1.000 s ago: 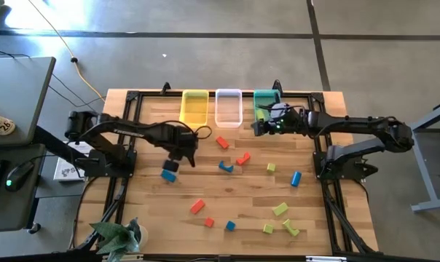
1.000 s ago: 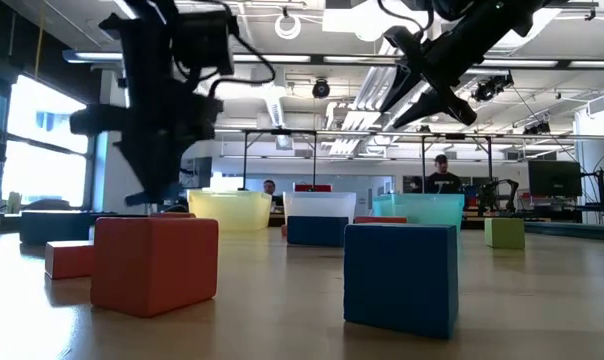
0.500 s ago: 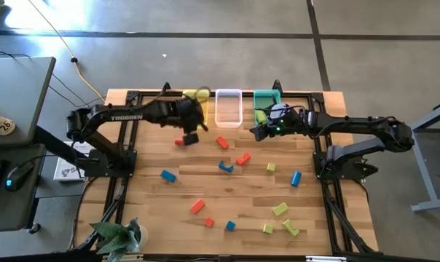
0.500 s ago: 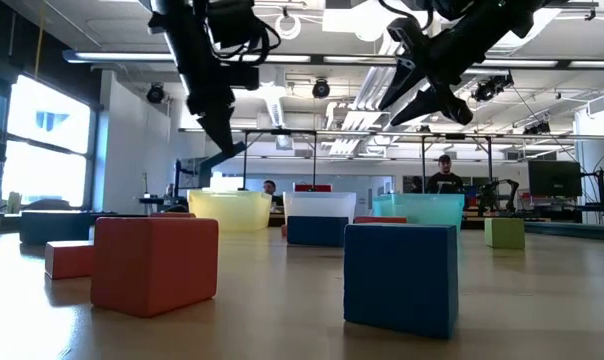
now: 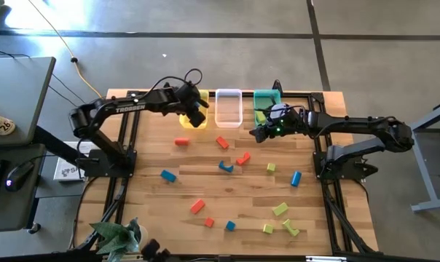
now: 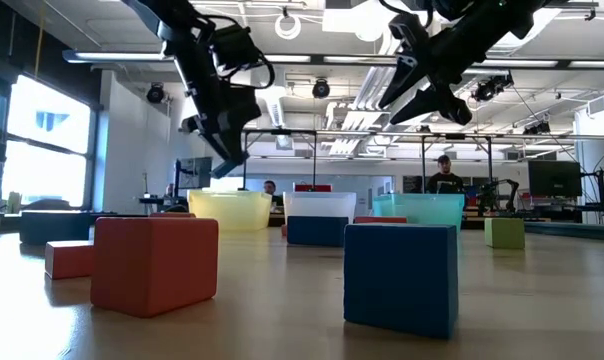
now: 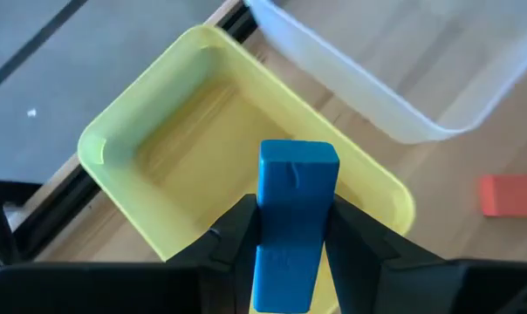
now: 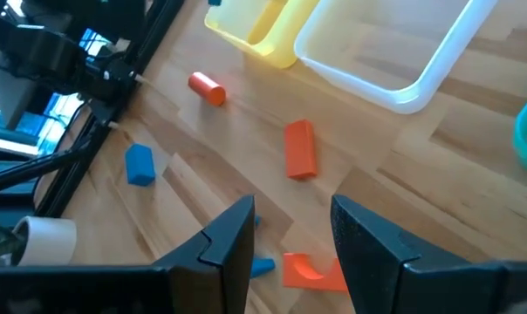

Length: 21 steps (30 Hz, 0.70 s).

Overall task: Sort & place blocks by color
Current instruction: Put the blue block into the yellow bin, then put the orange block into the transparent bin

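- Since a second ago your left pincer point(image 7: 290, 228) has carried a blue block point(image 7: 291, 222) from the worktop's left-middle up to the back row; it now hangs over the yellow tray point(image 5: 194, 106), clamped on the block. The right arm has barely shifted.
- Right pincer point(image 8: 290, 235) hovers in front of the teal tray point(image 5: 265, 96), fingers spread, nothing between them.
- Progress, as I read it: early. The yellow tray looks bare inside in the left wrist view, and the clear tray point(image 5: 229, 108) looks bare too. The teal tray seems to hold something yellow-green, partly hidden by the right arm, so you can't count it.
- Left on the worktop point(image 5: 147, 204): red-orange pieces, among them a cylinder point(image 5: 181, 141), a bar point(image 5: 221, 142), an arch point(image 5: 242, 158) and two at the front point(image 5: 197, 206); blue ones point(image 5: 167, 175) point(image 5: 226, 167) point(image 5: 296, 177) point(image 5: 230, 225); yellow-green ones point(image 5: 271, 167) point(image 5: 280, 209) point(image 5: 291, 228).
- In the way: nothing sits between the held block and the yellow tray. The clear tray's wall is just beside it, so keep the drop centred.
- Both arms are at the back row but well apart.
- Off-task: a potted plant point(image 5: 116, 237) at the front-left corner and a person point(image 6: 442, 178) in the room behind.
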Available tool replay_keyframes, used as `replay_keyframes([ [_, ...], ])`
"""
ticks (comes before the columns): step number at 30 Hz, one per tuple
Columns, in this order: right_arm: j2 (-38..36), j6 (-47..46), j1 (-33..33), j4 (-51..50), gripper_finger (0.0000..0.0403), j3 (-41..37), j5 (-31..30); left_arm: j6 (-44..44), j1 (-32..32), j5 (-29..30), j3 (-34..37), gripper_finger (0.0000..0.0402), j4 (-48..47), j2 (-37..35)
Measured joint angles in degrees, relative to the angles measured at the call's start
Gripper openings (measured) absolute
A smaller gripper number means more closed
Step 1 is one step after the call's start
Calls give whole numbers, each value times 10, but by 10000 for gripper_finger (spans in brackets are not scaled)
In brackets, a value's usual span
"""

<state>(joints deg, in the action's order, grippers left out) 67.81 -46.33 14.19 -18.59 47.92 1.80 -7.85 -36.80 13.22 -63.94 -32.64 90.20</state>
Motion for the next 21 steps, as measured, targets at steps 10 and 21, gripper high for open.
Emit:
replay_keyframes([
  [10,0,-15,0,-9,140,0,44,-10,-11,-10,0,130,0,35],
  [21,0,62,-25,-21,140,0,55,5,-11,-21,-5,178,-18,37],
])
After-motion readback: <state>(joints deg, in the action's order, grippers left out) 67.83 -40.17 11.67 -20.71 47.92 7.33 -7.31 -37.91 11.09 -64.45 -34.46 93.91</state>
